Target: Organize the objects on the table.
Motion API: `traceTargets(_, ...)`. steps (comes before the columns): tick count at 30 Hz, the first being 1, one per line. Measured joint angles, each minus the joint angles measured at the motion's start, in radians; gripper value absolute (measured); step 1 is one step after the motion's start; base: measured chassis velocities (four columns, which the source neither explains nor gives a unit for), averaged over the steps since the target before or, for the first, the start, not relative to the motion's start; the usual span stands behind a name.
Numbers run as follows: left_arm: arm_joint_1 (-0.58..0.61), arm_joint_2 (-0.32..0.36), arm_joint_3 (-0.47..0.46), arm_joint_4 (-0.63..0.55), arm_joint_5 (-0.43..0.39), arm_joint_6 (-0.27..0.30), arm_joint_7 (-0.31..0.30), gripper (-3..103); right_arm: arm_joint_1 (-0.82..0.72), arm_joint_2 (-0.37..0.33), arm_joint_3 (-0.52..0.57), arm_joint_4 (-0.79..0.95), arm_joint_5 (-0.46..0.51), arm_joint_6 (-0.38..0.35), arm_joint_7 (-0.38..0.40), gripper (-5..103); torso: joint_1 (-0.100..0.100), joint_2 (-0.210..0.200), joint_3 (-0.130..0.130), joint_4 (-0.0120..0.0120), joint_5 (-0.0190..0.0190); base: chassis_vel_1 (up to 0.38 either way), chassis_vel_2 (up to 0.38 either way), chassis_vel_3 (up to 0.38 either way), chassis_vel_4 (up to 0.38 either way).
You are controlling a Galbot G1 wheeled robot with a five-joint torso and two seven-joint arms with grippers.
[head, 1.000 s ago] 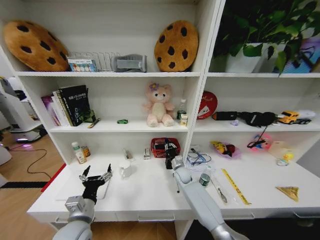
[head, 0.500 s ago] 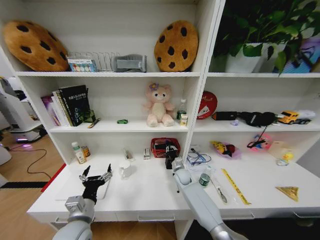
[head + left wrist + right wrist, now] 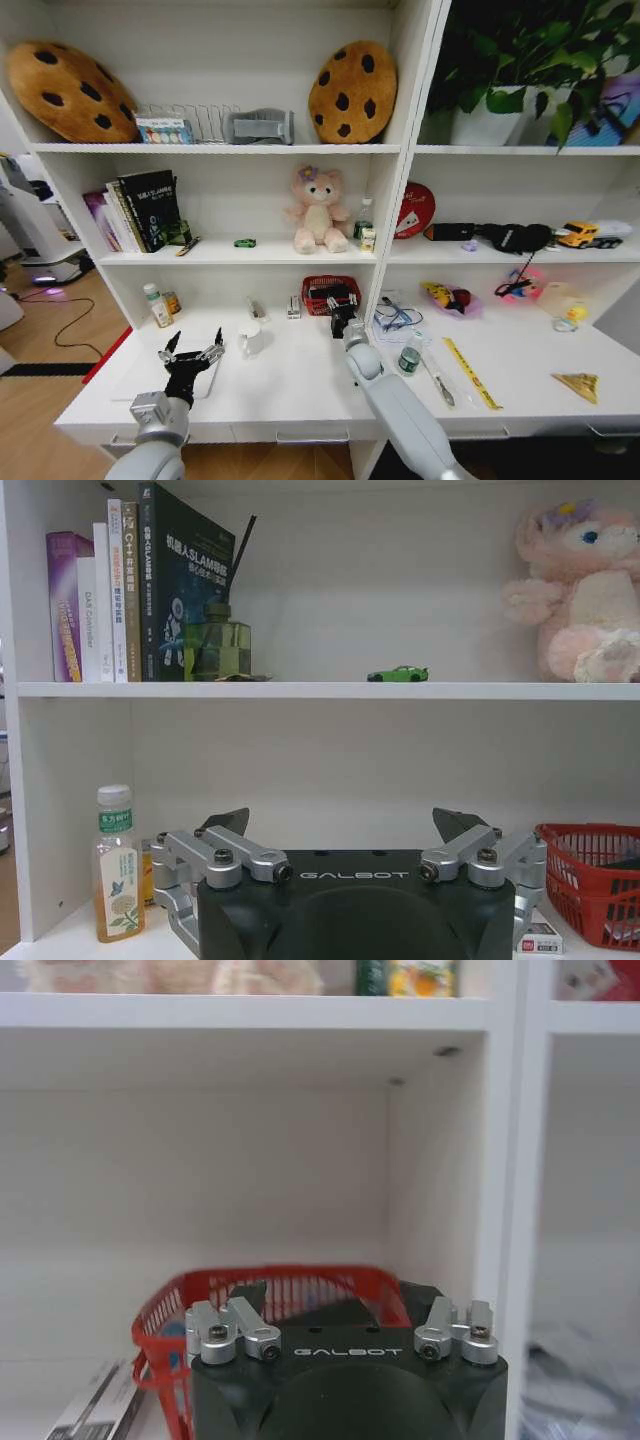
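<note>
Left gripper (image 3: 190,355): it is hovering low over the front left part of the tabletop (image 3: 290,385), above a flat white board (image 3: 135,380); its jaws are standing spread, with nothing between them.
Right gripper (image 3: 342,312): it is reaching forward over the middle of the tabletop, just at the red basket (image 3: 328,293); its jaws are opening.
Near the right arm: a small green-capped bottle (image 3: 409,358) is standing just beside it, with a dark pen (image 3: 436,380) and a yellow measuring tape (image 3: 470,372) lying further to the right.
Left of the basket: a white cup (image 3: 250,338) is standing between both grippers.
Back left of the tabletop: a drink bottle (image 3: 118,875) is standing against the side wall.
Red basket from the right wrist view (image 3: 300,1295): it is lying directly in front of the gripper, close to the white divider.
Shelf above: the tiny green toy car (image 3: 245,242) is resting between the books (image 3: 135,210) and the pink plush bear (image 3: 318,208); a green glass jar (image 3: 217,645) is standing beside the books.
Top shelf: two cookie cushions (image 3: 350,90) are leaning against the back wall.
Room: wooden floor is showing at the far left.
</note>
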Motion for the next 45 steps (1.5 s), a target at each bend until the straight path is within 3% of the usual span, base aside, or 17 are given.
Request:
traceTargets(1,0.0,0.0,0.0,0.0,0.0,0.0,0.0,100,-0.025,-0.03,-0.017,0.081,0.072,-0.063,0.089,82,0.0,0.0,0.0,0.0,0.0001,0.0,0.0,0.0,0.0)
traceTargets(3,0.0,0.0,0.0,0.0,0.0,0.0,0.0,100,-0.037,-0.048,-0.022,0.117,0.103,-0.089,0.123,87,0.0,0.0,0.0,0.0,-0.0001,0.0,0.0,0.0,0.0)
traceTargets(5,0.0,0.0,0.0,0.0,0.0,0.0,0.0,100,-0.078,-0.11,-0.023,0.212,0.201,-0.163,0.22,97,0.0,0.0,0.0,-0.0002,-0.0001,0.0,0.0,0.0,0.0)
traceTargets(6,0.0,0.0,0.0,0.0,0.0,0.0,0.0,100,-0.078,-0.11,-0.023,0.212,0.201,-0.163,0.22,97,0.0,0.0,0.0,-0.0002,-0.0001,0.0,0.0,0.0,0.0)
traceTargets(8,0.0,0.0,0.0,0.0,0.0,0.0,0.0,100,-0.111,-0.164,0.015,0.267,0.327,-0.219,0.275,100,0.0,0.0,0.0,-0.0001,0.0001,0.0,0.0,0.0,0.0)
traceTargets(14,0.0,0.0,0.0,0.0,0.0,0.0,0.0,100,-0.134,-0.194,0.055,0.28,0.436,-0.287,0.268,100,0.0,0.0,0.0,0.0,0.0001,0.0,0.0,0.0,0.0)
traceTargets(16,0.0,0.0,0.0,0.0,0.0,0.0,0.0,100,-0.135,-0.198,0.07,0.276,0.487,-0.35,0.234,100,0.0,0.0,0.0,0.0001,0.0001,0.0,0.0,0.0,0.0)
traceTargets(20,0.0,0.0,0.0,0.0,0.0,0.0,0.0,100,-0.135,-0.198,0.07,0.273,0.491,-0.362,0.223,100,0.0,0.0,0.0,0.0001,0.0001,0.0,0.0,0.0,0.0)
traceTargets(22,0.0,0.0,0.0,0.0,0.0,0.0,0.0,100,-0.134,-0.196,0.07,0.249,0.488,-0.425,0.157,100,0.0,0.0,0.0,0.0001,0.0,0.0,0.0,0.0,0.0)
traceTargets(24,0.0,0.0,0.0,0.0,0.0,0.0,0.0,100,-0.118,-0.17,0.052,0.207,0.507,-0.461,0.15,100,0.0,0.0,0.0,0.0,-0.0001,0.0,0.0,0.0,0.0)
traceTargets(31,0.0,0.0,0.0,0.0,0.0,0.0,0.0,100,-0.061,-0.107,0.002,0.114,0.51,-0.46,0.156,102,0.0,0.0,0.0,0.0001,-0.0002,0.0,0.0,0.0,0.0)
traceTargets(36,0.0,0.0,0.0,0.0,0.0,0.0,0.0,100,-0.052,-0.088,-0.001,0.092,0.506,-0.457,0.156,91,0.0,0.0,0.0,0.0001,-0.0001,0.0,0.0,0.0,0.0)
traceTargets(38,0.0,0.0,0.0,0.0,0.0,0.0,0.0,100,-0.047,-0.079,-0.001,0.073,0.505,-0.459,0.152,81,0.0,0.0,0.0,0.0001,-0.0002,0.0,0.0,0.0,0.0)
traceTargets(41,0.0,0.0,0.0,0.0,0.0,0.0,0.0,100,-0.041,-0.072,0.003,0.048,0.486,-0.459,0.129,73,0.0,0.0,0.0,0.0,-0.0001,0.0,0.0,0.0,0.0)
traceTargets(45,0.0,0.0,0.0,0.0,0.0,0.0,0.0,100,-0.036,-0.064,0.01,0.025,0.47,-0.459,0.108,71,0.0,0.0,0.0,0.0,-0.0002,0.0,0.0,0.0,0.0)
